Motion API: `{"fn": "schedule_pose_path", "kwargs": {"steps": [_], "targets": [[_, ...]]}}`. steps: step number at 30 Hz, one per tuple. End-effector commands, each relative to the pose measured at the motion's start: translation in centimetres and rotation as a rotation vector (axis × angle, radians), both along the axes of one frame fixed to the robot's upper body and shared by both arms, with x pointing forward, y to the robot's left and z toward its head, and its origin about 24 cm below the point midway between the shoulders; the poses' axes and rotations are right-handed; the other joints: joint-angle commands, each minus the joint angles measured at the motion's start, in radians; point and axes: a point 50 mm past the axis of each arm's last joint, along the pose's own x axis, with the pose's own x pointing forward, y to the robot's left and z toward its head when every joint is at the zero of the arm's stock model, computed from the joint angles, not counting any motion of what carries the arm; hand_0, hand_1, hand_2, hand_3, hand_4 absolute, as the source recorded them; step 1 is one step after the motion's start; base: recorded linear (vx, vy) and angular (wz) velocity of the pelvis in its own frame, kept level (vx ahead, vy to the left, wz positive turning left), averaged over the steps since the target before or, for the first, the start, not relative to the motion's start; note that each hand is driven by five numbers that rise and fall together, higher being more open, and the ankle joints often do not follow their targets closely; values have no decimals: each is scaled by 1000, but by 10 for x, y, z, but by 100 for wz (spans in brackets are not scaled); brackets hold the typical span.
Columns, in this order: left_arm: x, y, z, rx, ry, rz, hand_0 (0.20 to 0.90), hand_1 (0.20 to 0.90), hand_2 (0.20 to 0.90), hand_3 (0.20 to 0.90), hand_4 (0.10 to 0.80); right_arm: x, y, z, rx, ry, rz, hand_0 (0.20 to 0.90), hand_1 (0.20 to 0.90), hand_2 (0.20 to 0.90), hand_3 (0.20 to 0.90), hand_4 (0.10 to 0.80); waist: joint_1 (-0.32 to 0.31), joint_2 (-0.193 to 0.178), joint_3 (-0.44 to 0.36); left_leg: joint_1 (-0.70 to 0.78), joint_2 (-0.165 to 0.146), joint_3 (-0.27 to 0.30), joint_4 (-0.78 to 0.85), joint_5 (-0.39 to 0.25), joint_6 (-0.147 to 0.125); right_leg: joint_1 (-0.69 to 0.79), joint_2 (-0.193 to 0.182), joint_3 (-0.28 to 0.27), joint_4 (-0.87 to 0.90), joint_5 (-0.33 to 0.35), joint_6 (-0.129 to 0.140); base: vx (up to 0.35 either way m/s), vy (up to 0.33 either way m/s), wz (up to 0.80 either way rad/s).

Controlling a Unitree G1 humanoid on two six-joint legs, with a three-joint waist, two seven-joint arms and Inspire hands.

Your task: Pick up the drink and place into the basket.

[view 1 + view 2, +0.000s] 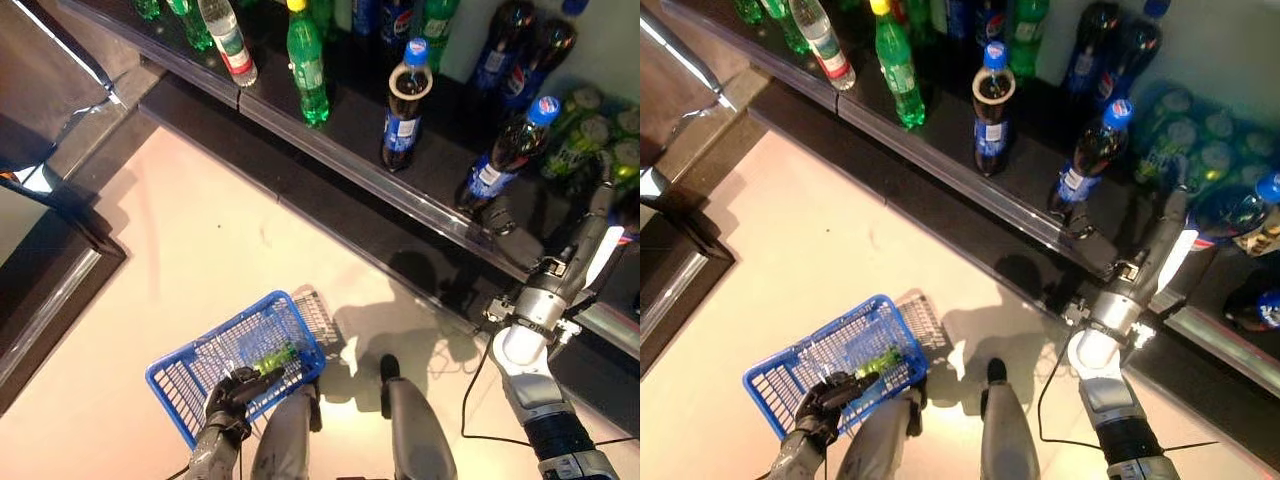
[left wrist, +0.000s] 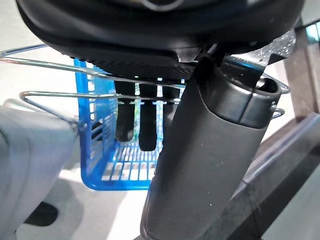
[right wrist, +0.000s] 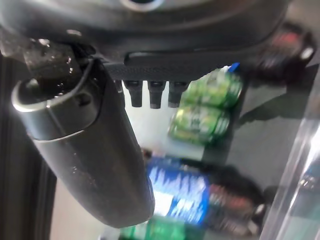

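Right hand [image 1: 1170, 215] reaching open-fingered among shelf [image 1: 330, 150] drinks toward a dark cola bottle [image 1: 1230, 215], likely heavy, stiff, slick, best gripped mid-body; left hand [image 1: 232, 392] curled on blue basket [image 1: 185, 375] handle.

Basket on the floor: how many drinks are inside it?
1. A green bottle lies in the blue basket, close to the left hand that grips its handle. The hand may hide part of the basket.

Blue basket [image 1: 195, 365], seemingly green drink [image 1: 272, 358]
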Motion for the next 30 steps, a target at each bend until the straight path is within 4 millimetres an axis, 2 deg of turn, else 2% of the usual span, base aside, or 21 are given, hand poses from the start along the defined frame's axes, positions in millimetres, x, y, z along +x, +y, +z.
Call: {"fn": "schedule_pose_path", "kwargs": {"steps": [1,7,9,14,22,30], "targets": [[-13,-14,0,-67,-73,-10,300,300,300,200,100,-9,11,56,-38,-332,59,900,900,900,900,800,-22,-27,-23,-107,-35,1,217,-40,21,69,-4,-76,-122,63,-25,28,33,-12],[-7,-17,4,-81,-104,-24,300,300,300,200,100,1,17,61,-52,-304,181,900,900,900,900,800,-22,-10,2,-136,-39,-7,250,-12,15,57,-2,-65,-102,56,-33,12,12,-3],[-2,-20,6,-76,-113,-47,300,300,300,200,100,11,22,66,-57,-288,209,900,900,900,900,800,-13,-2,16,-146,-42,-16,258,6,11,54,1,-66,-97,56,-38,0,0,0],[-3,-23,5,-80,-102,-65,300,300,300,200,100,25,21,75,-64,-256,254,900,900,900,900,800,1,16,27,-158,-50,-27,256,43,4,61,7,-68,-107,60,-45,17,-2,2],[-4,-22,5,-87,-86,-76,300,300,300,200,100,38,23,84,-100,-196,320,900,900,900,900,800,14,32,40,-158,-62,-41,244,65,2,65,8,-63,-117,69,-46,40,7,0],[2,-17,8,-62,-88,-95,300,300,300,200,100,55,10,91,49,-180,327,900,900,900,900,800,36,24,50,-169,-65,-48,218,62,7,60,12,-64,-145,93,-39,1,-33,0]]}}
